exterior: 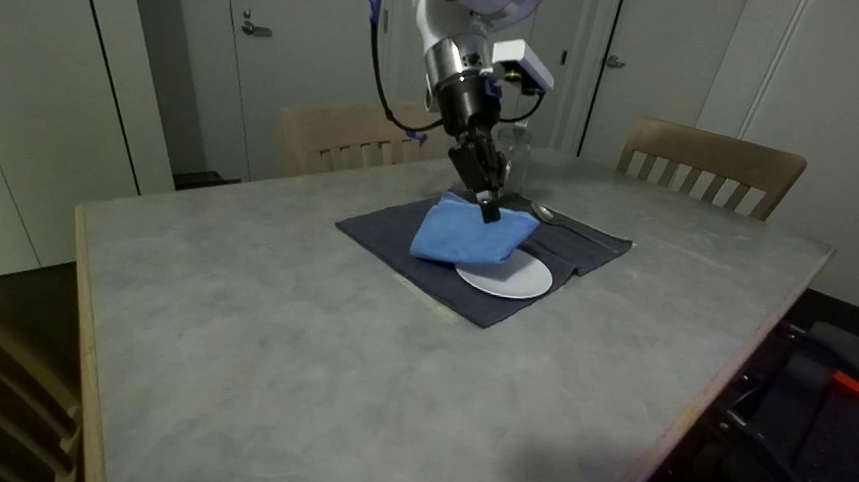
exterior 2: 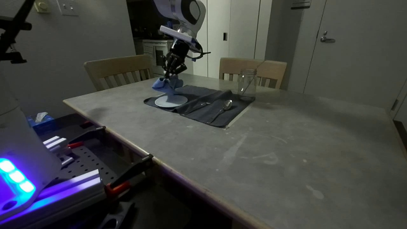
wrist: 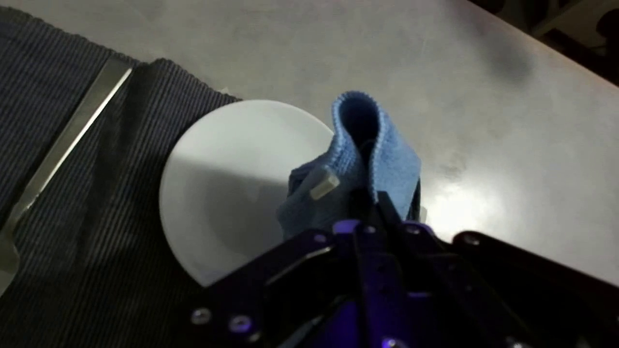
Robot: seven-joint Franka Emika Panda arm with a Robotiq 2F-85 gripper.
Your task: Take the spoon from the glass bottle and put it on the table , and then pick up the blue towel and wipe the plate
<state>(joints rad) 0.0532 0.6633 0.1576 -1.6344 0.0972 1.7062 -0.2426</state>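
My gripper [exterior: 488, 203] is shut on the folded blue towel [exterior: 468, 232] and holds it over the white plate [exterior: 522, 279]. It also shows in an exterior view [exterior 2: 168, 75] and in the wrist view [wrist: 370, 203]. The towel [exterior 2: 166, 84] hangs down toward the plate [exterior 2: 171, 101]; I cannot tell whether they touch. In the wrist view the towel [wrist: 396, 164] covers the right side of the plate [wrist: 232, 179]. The clear glass bottle [exterior 2: 247, 85] stands upright with a thin handle leaning out of it. A spoon [exterior 2: 227, 105] lies on the dark placemat.
The dark grey placemat [exterior 2: 219, 115] lies under the plate, with a fold beside it. A second silver utensil [exterior 2: 198, 108] lies between spoon and plate. Wooden chairs [exterior: 712, 160] stand around the grey table [exterior: 313, 354]. Clamps [exterior 2: 136, 168] grip the table edge by the robot base.
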